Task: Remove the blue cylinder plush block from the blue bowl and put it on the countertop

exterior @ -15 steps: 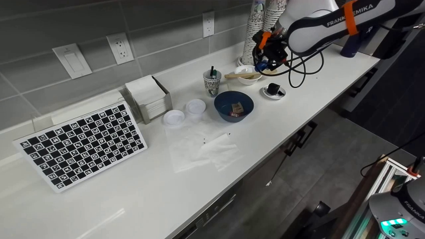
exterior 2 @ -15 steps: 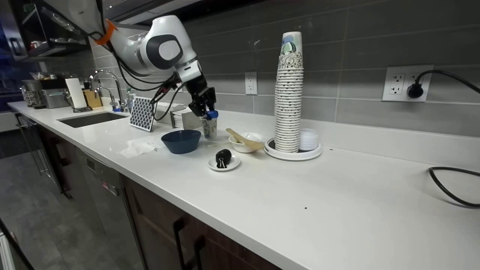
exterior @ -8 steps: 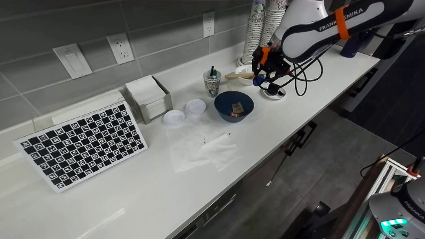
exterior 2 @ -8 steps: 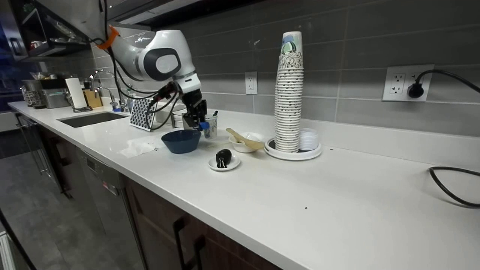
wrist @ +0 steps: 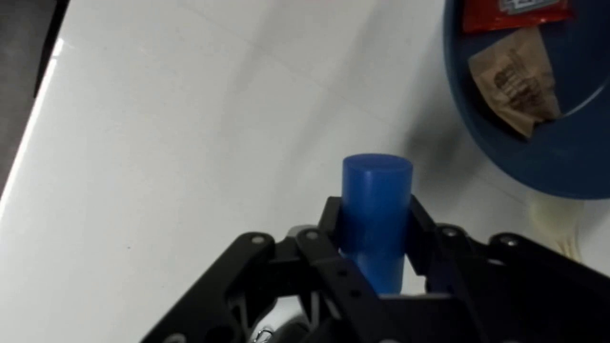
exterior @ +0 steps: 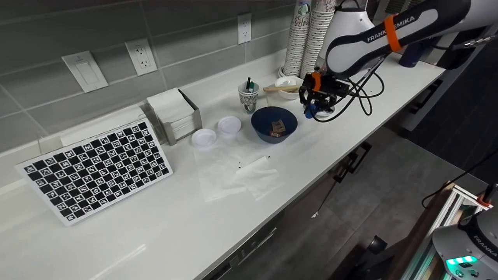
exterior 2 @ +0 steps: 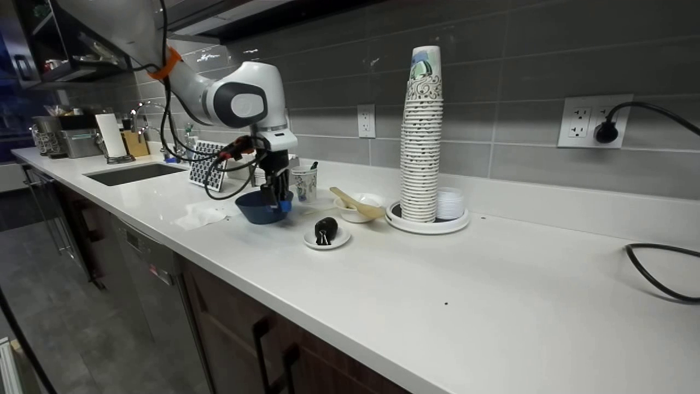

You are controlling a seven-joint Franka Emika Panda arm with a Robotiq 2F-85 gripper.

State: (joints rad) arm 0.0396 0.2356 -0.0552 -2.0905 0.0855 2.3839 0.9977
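Observation:
The blue cylinder (wrist: 376, 186) is pinched between both fingers of my gripper (wrist: 374, 224) and is out of the bowl. In both exterior views the gripper (exterior: 318, 104) (exterior 2: 276, 198) points down, with the cylinder (exterior: 310, 111) (exterior 2: 285, 206) at its tips. The cylinder is over the countertop (wrist: 181, 157), between the blue bowl (exterior: 261, 122) and the small white dish. I cannot tell whether it touches the surface. The dark-blue bowl also shows in the wrist view (wrist: 579, 162), upper right, holding a red packet (wrist: 517, 16) and a tan packet (wrist: 517, 81).
A small white dish (exterior 2: 342, 241) bears a black clipped object (exterior 2: 326, 229). A white bowl (exterior 2: 350, 216) with a wooden spatula (exterior 2: 355, 203), a pen cup (exterior: 248, 100) and cup stacks (exterior 2: 421, 158) stand behind. White tissue (exterior: 249, 179) lies on the counter.
My gripper, still shut on the blue cylinder, has come down from above the white bowl and toward the counter's front edge, to beside the blue bowl. The bowl has not moved.

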